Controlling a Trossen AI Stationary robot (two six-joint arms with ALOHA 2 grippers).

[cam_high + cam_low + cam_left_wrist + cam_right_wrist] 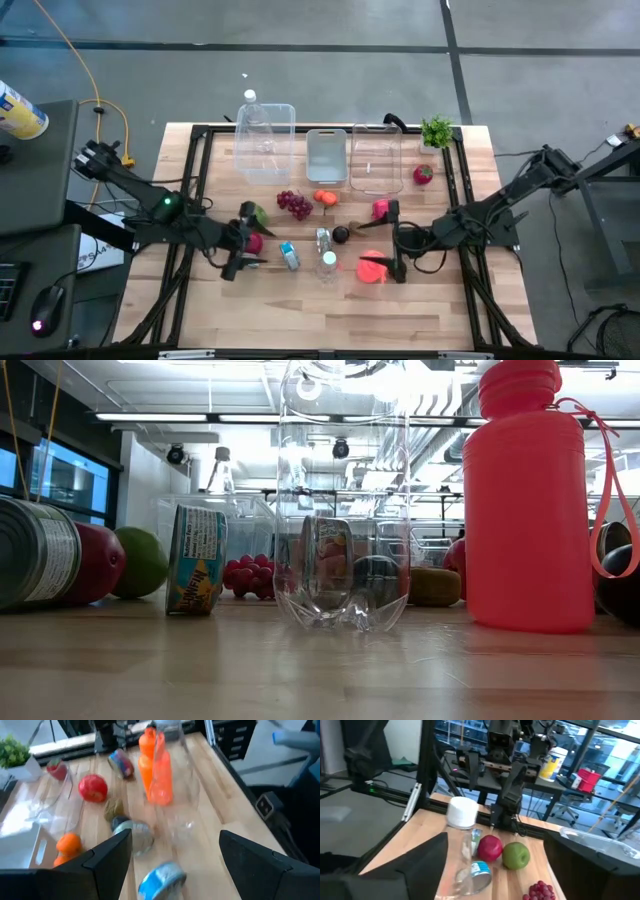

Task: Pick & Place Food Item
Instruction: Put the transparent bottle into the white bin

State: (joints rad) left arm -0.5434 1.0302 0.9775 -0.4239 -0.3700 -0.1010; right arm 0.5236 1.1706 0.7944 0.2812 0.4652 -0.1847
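In the high view my left gripper [246, 254] is open and raised over the table's left half, pointing right. A red apple [255, 243] lies beneath it and a green apple [258, 213] just on its far side. My right gripper [398, 252] is open too and points left, with an upright pink bottle [372, 268] beside its near finger. Between the two grippers are a blue-labelled can [290, 255] on its side, a second can [323, 238], a clear bottle [328, 265] and a dark round fruit [341, 235]. Grapes [294, 204] and an orange [325, 198] rest farther back. The left wrist view shows the blue can [162, 880] ahead between the spread fingers. The right wrist view shows the red apple [490, 847] and green apple [516, 856].
Clear bins [265, 140] [376, 158] and a grey tray [326, 155] line the far edge, with a small plant [436, 131] and a strawberry [423, 175] at far right. A pink object [381, 209] lies mid-table. Bare wood stretches along the near edge [320, 320].
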